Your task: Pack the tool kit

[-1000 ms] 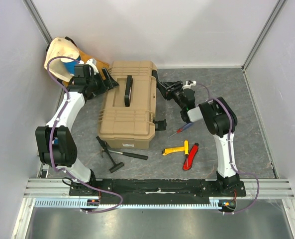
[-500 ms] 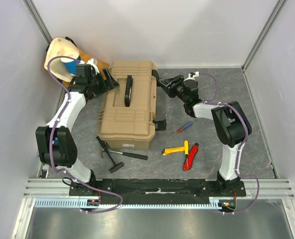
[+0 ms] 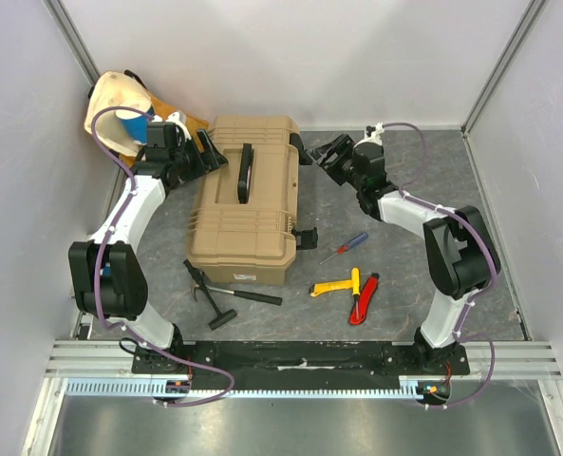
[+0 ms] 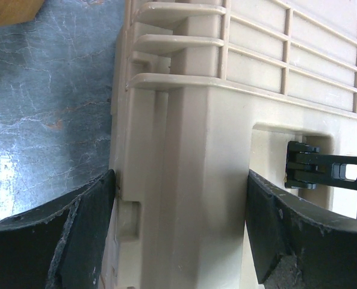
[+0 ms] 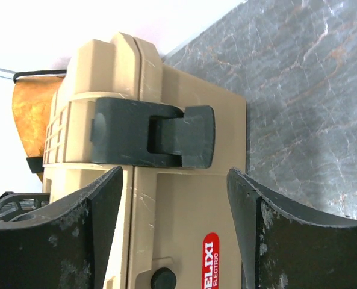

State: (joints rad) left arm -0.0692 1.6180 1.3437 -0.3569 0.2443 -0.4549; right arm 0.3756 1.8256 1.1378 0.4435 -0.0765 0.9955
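The tan toolbox (image 3: 248,204) lies shut on the grey floor, its black handle (image 3: 245,173) on top. My left gripper (image 3: 208,152) grips its far left edge; in the left wrist view both fingers (image 4: 88,223) press the tan wall (image 4: 184,180). My right gripper (image 3: 321,157) is open beside the far right corner, and the black latch (image 5: 148,132) lies just ahead of its jaws (image 5: 175,180). The black hammer (image 3: 226,293), red-blue screwdriver (image 3: 346,246), yellow-handled tool (image 3: 336,285) and red knife (image 3: 365,299) lie on the floor in front.
A yellow-cream cloth bag (image 3: 120,109) sits in the far left corner behind my left arm. A second black latch (image 3: 306,237) sticks out of the box's right side. White walls close the cell on three sides.
My right arm has swung outward to the right and its gripper has drawn back a little from the box's right side toward the far corner. The left arm has not moved.
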